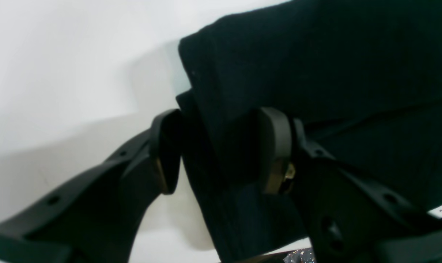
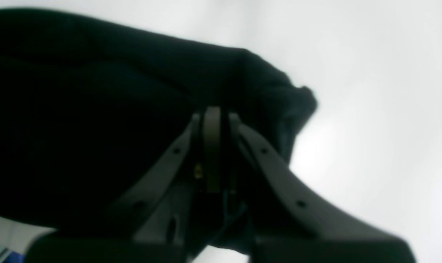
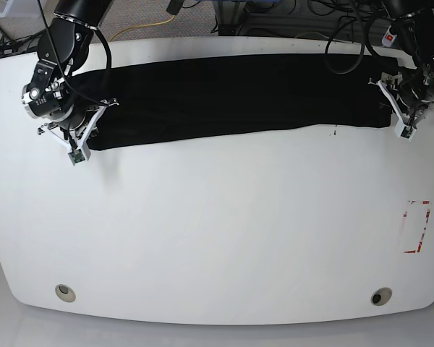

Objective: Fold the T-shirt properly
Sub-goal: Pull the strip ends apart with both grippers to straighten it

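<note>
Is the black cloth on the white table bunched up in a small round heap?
No, the black cloth lies in a long, flat strip across the far part of the white table.

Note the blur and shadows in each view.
Left wrist: T-shirt edges fairly crisp, left tool soft, grey shadows on the white tabletop. Right wrist: blurred overall, black fabric losing detail. Base: sharper, with faint shading below the shirt's left end.

T-shirt (image 3: 224, 97) black, tbl (image 3: 224, 231) white w/ red dashed marks (image 3: 426, 228) nr edge.
</note>
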Tool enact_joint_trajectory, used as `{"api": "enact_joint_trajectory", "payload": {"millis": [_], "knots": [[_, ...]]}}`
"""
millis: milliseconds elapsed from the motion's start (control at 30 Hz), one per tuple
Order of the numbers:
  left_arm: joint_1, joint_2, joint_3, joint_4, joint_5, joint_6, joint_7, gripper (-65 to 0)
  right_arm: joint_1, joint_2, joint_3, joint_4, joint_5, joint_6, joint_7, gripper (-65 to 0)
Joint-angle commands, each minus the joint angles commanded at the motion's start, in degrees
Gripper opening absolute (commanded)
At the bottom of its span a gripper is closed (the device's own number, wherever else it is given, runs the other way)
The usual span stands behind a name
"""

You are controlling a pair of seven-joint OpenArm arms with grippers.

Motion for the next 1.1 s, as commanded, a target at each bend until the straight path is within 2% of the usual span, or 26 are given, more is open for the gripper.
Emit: {"api": "enact_joint_trajectory", "payload": {"millis": [100, 300, 367, 400, 500, 633, 700, 800, 967, 1100], "knots": [[0.0, 0.0, -0.2, 0.1, 0.0, 0.0, 0.0, -36.3, 0.0, 0.0, 1.5, -0.4, -0.3, 0.0, 0.0, -57.9], [0.0, 0.0, -0.4, 0.4, -0.2, 0.0, 0.0, -36.3, -0.4, -0.1, 5.0, 2.5, 0.1, 0.09, 0.0, -36.9], [0.0, 0.0, -0.4, 0.4, -0.4, 0.0, 0.0, -36.3, -1.9, -1.6, 4.9, 5.7, 1.0, 0.18, 0.0, -31.2], [0.0, 0.0, -0.4, 0.5, -0.4, 0.0, 0.1, -36.3, -2.5, -2.1, 4.8, 7.2, 2.1, 0.26, 0.0, -30.6], [-0.2, 0.1, -0.4, 1.5, -0.4, 0.0, 0.1, -36.1, -5.0, -3.4, 4.7, 9.9, 8.3, 2.59, -0.1, -32.2], [-0.9, 1.1, -3.4, 4.7, -0.4, 0.0, 0.4, -36.0, -8.1, -3.7, 4.6, 8.2, 18.3, 2.59, -0.1, -36.6], [-1.0, 2.6, -5.6, 5.5, -0.5, 0.0, 0.4, -36.0, -8.4, -4.4, 4.6, 5.7, 21.1, 2.59, -0.1, -38.8], [-2.5, 3.3, -8.7, 7.0, -0.7, 0.0, 1.2, -35.7, -8.2, -4.9, 4.7, 0.3, 21.5, 2.59, 0.3, -41.5], [-5.3, 3.3, -14.7, 6.9, -6.1, 0.0, 8.3, -35.0, -8.1, -4.7, 4.4, -8.6, 21.5, 2.59, 4.0, -42.5], [-5.4, 3.3, -18.4, 6.9, -10.7, 0.0, 12.3, -23.1, -8.0, -3.7, 3.4, -12.3, 21.5, 2.59, 5.4, -42.5]]}}
